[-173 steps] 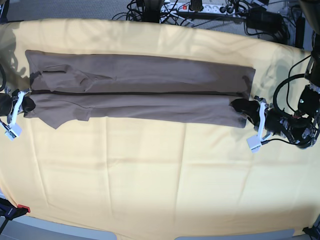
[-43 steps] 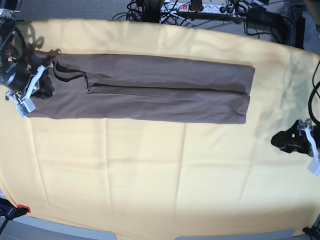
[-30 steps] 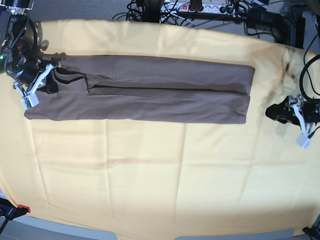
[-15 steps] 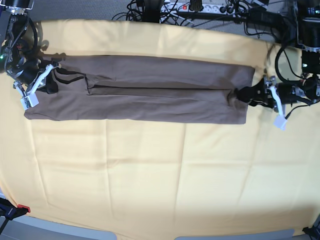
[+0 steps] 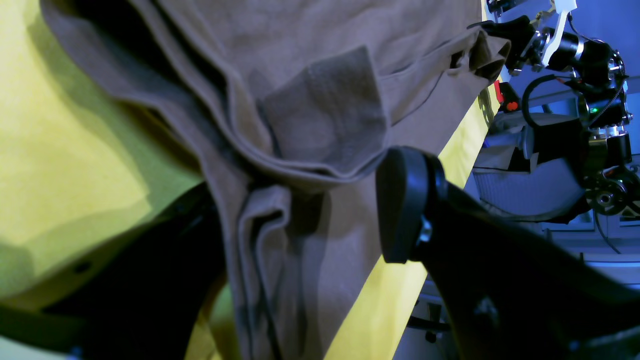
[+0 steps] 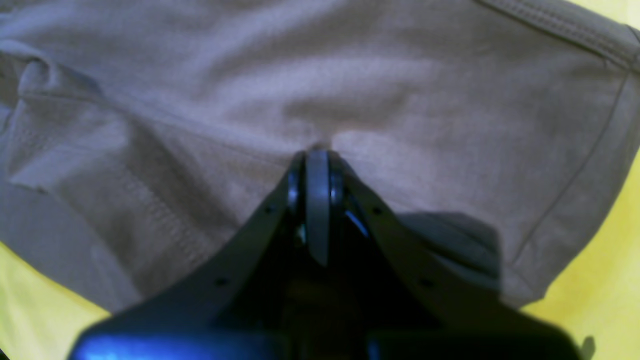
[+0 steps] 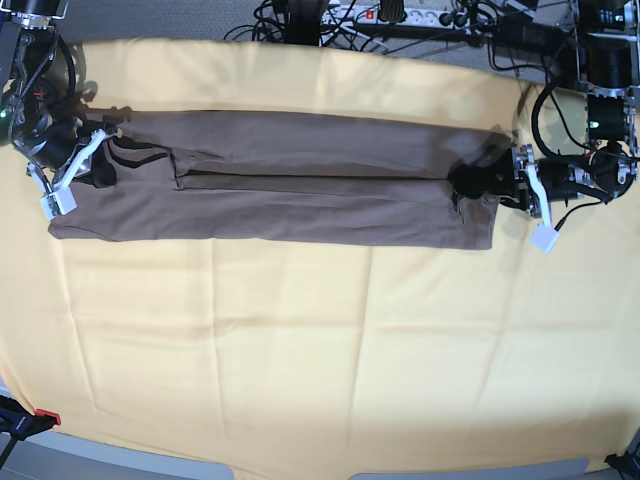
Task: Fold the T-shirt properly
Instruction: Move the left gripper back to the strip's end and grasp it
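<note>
Across the whole work surface lies a pale yellow cloth [image 7: 300,330], smooth matte fabric marked with faint square crease lines. On its far half rests the T-shirt [image 7: 300,180], a plain taupe cotton garment folded lengthwise into a long narrow band that runs from one arm to the other. Its knit looks soft and finely ribbed up close, with stitched hems along the edges and a dark seam line running down the middle of the band.

At the band's end on the base view's right, the left gripper [image 5: 305,220] sits over the hem with its jaws spread; a bunched fold of cloth lies between the black fingers, and the rounded dark pad [image 5: 405,200] stands just clear of the fabric. The layers there are rumpled and lifted off the yellow cloth.

At the opposite end, the right gripper [image 6: 317,165] has its black fingers pressed together on a small pinch of the shirt, the fabric puckering at the tips.

Beyond the far edge, tangled black cables [image 7: 420,20] lie on the floor.
</note>
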Robot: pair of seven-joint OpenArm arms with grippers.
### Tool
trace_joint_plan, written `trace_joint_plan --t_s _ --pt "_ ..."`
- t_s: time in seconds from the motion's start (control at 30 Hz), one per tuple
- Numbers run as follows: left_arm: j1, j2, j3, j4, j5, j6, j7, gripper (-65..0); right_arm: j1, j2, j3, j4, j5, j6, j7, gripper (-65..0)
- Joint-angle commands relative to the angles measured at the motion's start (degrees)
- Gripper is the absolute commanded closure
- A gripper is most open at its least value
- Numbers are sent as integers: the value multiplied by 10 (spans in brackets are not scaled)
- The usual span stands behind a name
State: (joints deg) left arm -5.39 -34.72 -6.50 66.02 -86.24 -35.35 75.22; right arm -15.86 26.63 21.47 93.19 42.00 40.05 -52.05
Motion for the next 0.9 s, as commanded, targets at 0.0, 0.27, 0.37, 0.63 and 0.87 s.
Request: trace_joint_plan --t_s 0.0,0.27,0.37,0.63,0.87 --pt "1 -3 0 3 18 4 19 -382 3 9 2 3 1 -1 -2 0" --pt "-2 33 0 4 12 -9 29 -369 5 9 2 3 1 -1 -2 0" --pt "-2 35 0 4 12 -9 29 -184 5 9 2 3 1 -1 -2 0" --pt "-13 33 -6 4 12 2 35 0 4 9 2 3 1 -1 -3 0" --pt "-44 41 -66 5 12 12 44 0 4 9 2 3 -1 -1 -5 0"
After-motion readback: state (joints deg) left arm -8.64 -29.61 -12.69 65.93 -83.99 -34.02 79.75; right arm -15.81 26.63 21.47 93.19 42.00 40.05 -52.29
